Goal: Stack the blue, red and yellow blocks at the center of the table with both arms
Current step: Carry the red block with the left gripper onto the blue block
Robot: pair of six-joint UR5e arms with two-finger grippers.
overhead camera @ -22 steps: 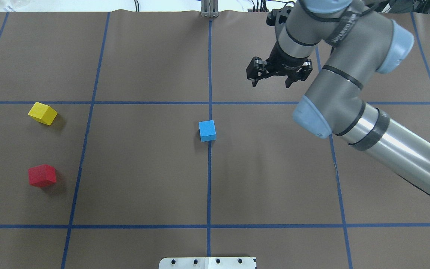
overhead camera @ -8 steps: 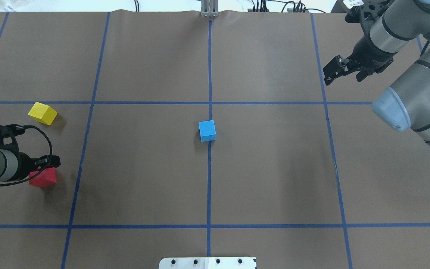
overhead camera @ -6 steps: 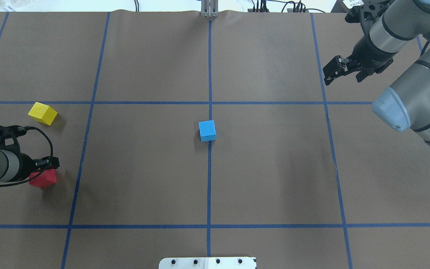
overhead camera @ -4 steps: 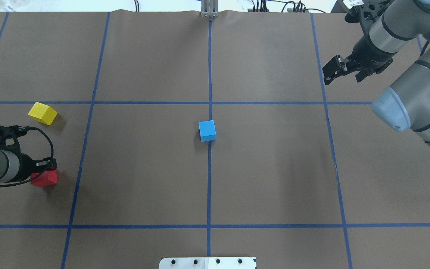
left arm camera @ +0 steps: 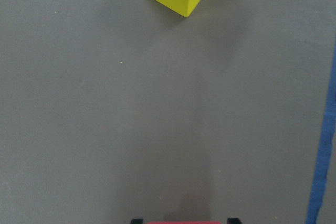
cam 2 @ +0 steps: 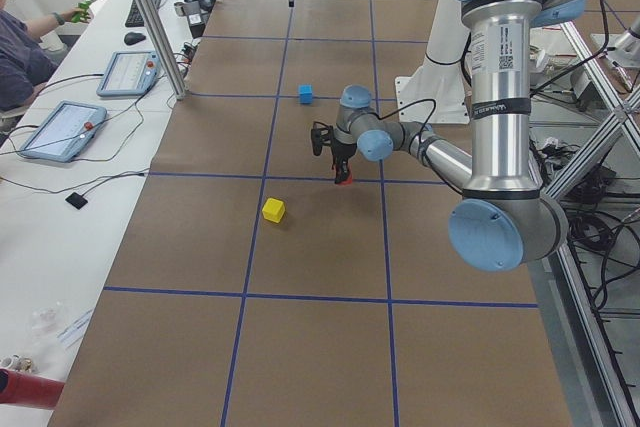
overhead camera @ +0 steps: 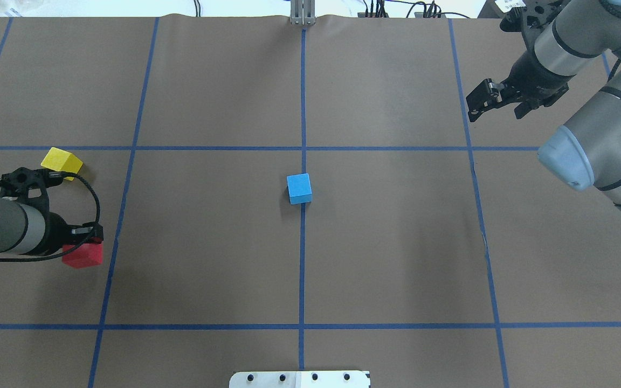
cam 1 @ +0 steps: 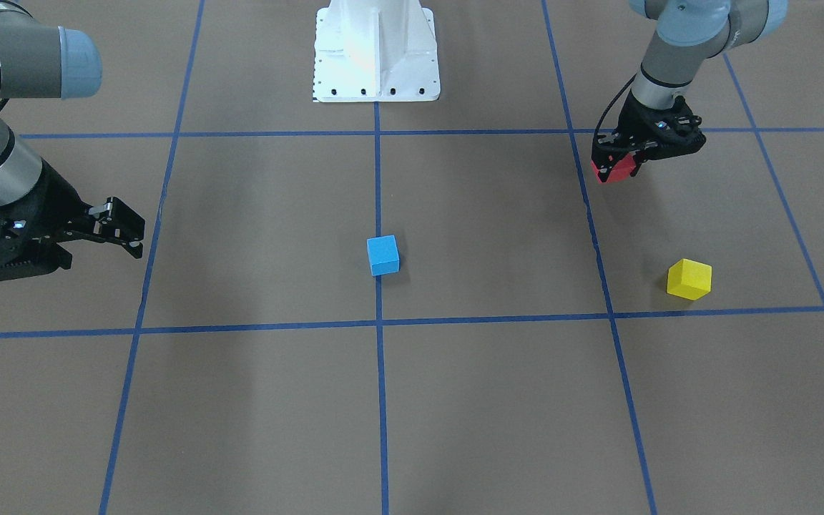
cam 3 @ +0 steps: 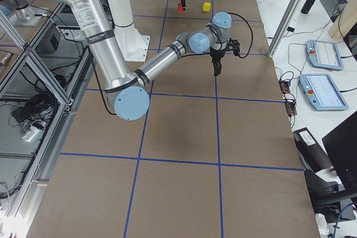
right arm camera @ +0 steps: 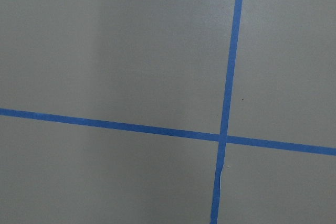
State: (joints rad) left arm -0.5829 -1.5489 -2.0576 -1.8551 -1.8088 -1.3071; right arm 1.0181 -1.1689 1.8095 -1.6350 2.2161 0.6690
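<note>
Your left hand (overhead camera: 87,240) is clamped on the red block (overhead camera: 81,257), seemingly lifted off the desk (overhead camera: 208,242) for carrying to the blue block (overhead camera: 299,188), which sits on the centre line as base. Beyond, the yellow block (overhead camera: 61,161) waits its turn; farthest, your right hand (overhead camera: 495,114) hangs fingers apart, empty, clear of the route

**Brown table, taped grid, two blocks at rest**

The brown, paper-covered table (overhead camera: 208,242) is crossed by blue tape lines (overhead camera: 301,269). Seen from overhead, a blue block (overhead camera: 299,188) sits at its centre on a tape line. A yellow block (overhead camera: 62,160) lies well apart at 9 o'clock, and a white base plate (overhead camera: 299,379) at 6 o'clock.
</note>
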